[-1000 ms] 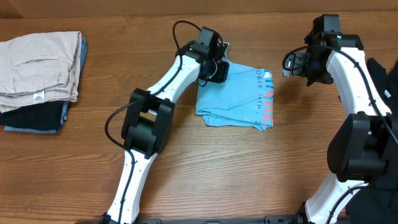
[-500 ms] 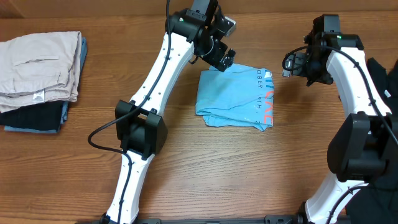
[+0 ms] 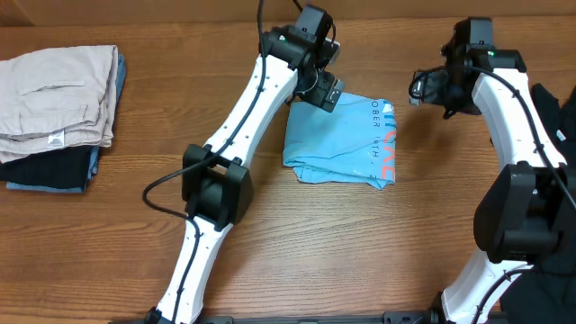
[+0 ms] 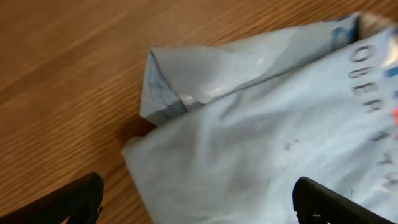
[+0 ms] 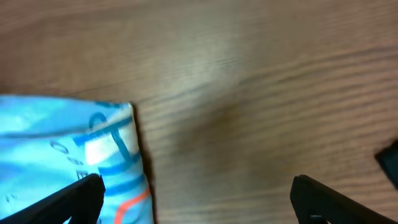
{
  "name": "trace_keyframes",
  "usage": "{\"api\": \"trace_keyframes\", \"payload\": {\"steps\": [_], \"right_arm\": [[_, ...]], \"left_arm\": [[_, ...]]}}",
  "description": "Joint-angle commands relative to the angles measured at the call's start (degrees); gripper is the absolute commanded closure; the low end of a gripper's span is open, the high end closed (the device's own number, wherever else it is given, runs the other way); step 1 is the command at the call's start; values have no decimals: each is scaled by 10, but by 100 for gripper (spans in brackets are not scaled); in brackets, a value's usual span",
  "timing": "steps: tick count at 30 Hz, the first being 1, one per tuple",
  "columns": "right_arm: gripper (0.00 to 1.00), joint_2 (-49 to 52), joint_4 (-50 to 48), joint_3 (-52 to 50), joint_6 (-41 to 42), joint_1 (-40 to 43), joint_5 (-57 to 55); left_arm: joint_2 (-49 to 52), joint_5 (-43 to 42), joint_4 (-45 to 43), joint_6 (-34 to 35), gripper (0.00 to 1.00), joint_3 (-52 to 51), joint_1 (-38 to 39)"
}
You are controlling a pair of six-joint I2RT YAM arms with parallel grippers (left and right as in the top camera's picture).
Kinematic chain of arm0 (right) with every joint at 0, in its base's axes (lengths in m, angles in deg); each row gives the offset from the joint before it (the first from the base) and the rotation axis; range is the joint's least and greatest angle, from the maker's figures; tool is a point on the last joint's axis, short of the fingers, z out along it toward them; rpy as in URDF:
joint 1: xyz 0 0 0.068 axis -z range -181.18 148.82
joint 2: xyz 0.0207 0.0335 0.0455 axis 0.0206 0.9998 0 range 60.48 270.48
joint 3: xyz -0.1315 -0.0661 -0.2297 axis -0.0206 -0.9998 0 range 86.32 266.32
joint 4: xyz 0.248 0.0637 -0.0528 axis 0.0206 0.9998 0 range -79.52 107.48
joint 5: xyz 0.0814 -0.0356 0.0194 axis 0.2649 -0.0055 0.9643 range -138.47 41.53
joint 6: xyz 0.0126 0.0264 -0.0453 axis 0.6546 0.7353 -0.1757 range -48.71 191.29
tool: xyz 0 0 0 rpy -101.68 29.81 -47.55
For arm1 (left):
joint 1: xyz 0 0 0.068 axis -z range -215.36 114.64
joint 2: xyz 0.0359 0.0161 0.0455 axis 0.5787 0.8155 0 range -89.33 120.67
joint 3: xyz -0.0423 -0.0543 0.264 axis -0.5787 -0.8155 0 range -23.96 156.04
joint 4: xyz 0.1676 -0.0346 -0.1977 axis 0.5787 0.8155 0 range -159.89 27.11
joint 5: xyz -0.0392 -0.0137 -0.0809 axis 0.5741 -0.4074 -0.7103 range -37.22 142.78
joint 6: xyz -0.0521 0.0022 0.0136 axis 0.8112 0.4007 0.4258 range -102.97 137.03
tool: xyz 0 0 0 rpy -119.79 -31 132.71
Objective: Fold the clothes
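Grippers first: your left gripper (image 3: 326,90) has its jaws spread wide with nothing between them. In the left wrist view it (image 4: 199,208) hangs over the far left corner of the T-shirt (image 4: 261,137), and only cloth and bare wood show between the fingertips. Your right gripper (image 3: 430,88) is equally wide and empty. In the right wrist view it (image 5: 196,202) is over bare worktop (image 5: 261,93), with the T-shirt's far right corner (image 5: 68,143) just to its left.

Your left arm (image 3: 261,99) rises from the near edge to an elbow left of the shirt. It then stretches far and right, with the wrist bent back down toward the cloth. Your right arm (image 3: 508,117) climbs from the near right and runs toward the far edge. Its wrist is turned left so the gripper faces the shirt.

The T-shirt (image 3: 337,139) lies folded into a rough rectangle on the worktop (image 3: 297,261), between the two arms. Dark blue and orange-red lettering (image 3: 373,135) runs near its right edge, and the near edge is slightly rumpled.

Well apart, at the far left, a beige garment (image 3: 54,94) sits folded on top of a dark garment (image 3: 49,169). Nothing lies between either gripper and the shirt.
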Motion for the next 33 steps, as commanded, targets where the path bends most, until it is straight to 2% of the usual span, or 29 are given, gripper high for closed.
{"api": "trace_keyframes", "payload": {"steps": [1, 4, 7, 13, 18, 25, 28, 33], "right_arm": [[0, -24, -14, 14, 3, 2, -3], [0, -24, -14, 14, 3, 2, -3], [0, -24, -14, 14, 3, 2, -3], [0, -24, -14, 14, 3, 2, -3], [0, -24, -14, 14, 3, 2, -3], [0, -24, -14, 14, 3, 2, -3], [0, -24, -14, 14, 3, 2, -3], [0, -24, -14, 14, 3, 2, -3]], "left_arm": [[66, 3, 5, -52, 0, -6, 0], [89, -58, 34, -165, 0, -7, 0], [89, -57, 28, -214, 0, -7, 0], [103, -28, 15, -224, 0, -12, 0], [55, -17, 29, -212, 0, 9, 3], [47, 96, -22, -267, 0, 9, 24], [47, 78, -50, -342, 0, 7, 31], [65, 40, -101, -413, 0, 3, 25]]}}
